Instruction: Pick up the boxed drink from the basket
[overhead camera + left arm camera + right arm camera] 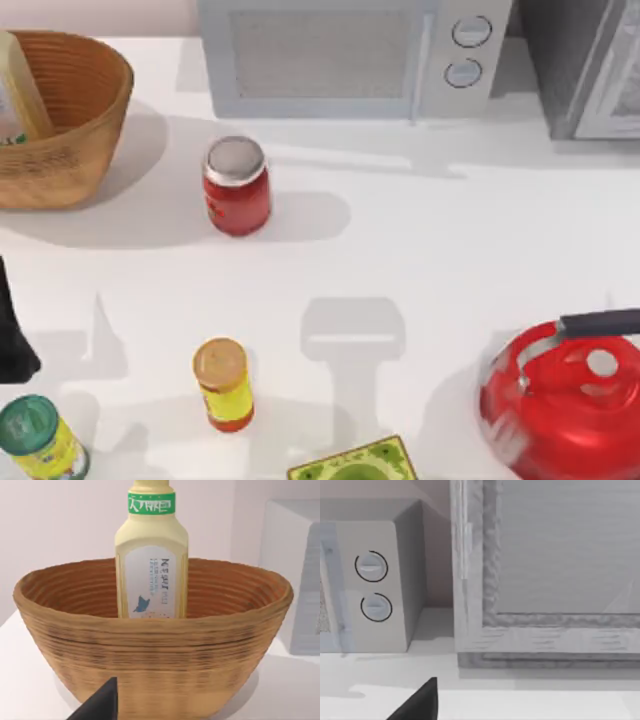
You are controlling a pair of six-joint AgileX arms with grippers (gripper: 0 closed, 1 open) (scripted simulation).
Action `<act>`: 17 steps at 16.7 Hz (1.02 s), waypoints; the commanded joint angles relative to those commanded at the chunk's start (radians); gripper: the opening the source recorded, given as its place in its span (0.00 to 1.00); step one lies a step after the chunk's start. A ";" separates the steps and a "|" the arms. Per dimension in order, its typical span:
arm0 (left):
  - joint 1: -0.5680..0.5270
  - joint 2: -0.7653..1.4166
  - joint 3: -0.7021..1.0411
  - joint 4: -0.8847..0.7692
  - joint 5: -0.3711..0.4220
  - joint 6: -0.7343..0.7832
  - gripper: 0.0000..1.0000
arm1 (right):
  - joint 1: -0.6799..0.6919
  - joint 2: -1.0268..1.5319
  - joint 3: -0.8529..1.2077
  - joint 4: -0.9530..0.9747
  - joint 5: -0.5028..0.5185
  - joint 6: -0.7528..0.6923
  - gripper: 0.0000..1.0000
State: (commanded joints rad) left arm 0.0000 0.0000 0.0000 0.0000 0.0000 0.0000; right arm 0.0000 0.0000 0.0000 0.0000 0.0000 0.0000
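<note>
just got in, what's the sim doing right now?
Nothing is held yet. The boxed drink stands upright inside the basket at the table's far left. The left arm sits at the left edge of the table, its wrist camera facing the basket from the side, one fingertip of its pincer low in that view. The right arm's camera faces the microwave, away from the basket.
</note>
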 joint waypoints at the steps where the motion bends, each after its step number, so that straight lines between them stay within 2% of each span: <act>1: 0.000 0.000 0.000 0.000 0.000 0.000 1.00 | 0.000 0.000 0.000 0.000 0.000 0.000 1.00; 4: 0.001 0.030 0.004 0.015 0.004 0.004 1.00 | 0.000 0.000 0.000 0.000 0.000 0.000 1.00; 8: 0.009 0.207 0.050 0.125 0.023 0.010 1.00 | 0.000 0.000 0.000 0.000 0.000 0.000 1.00; 17: 0.059 0.928 0.299 0.636 0.089 0.008 1.00 | 0.000 0.000 0.000 0.000 0.000 0.000 1.00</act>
State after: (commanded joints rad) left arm 0.0595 0.9282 0.2985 0.6360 0.0886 0.0077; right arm 0.0000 0.0000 0.0000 0.0000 0.0000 0.0000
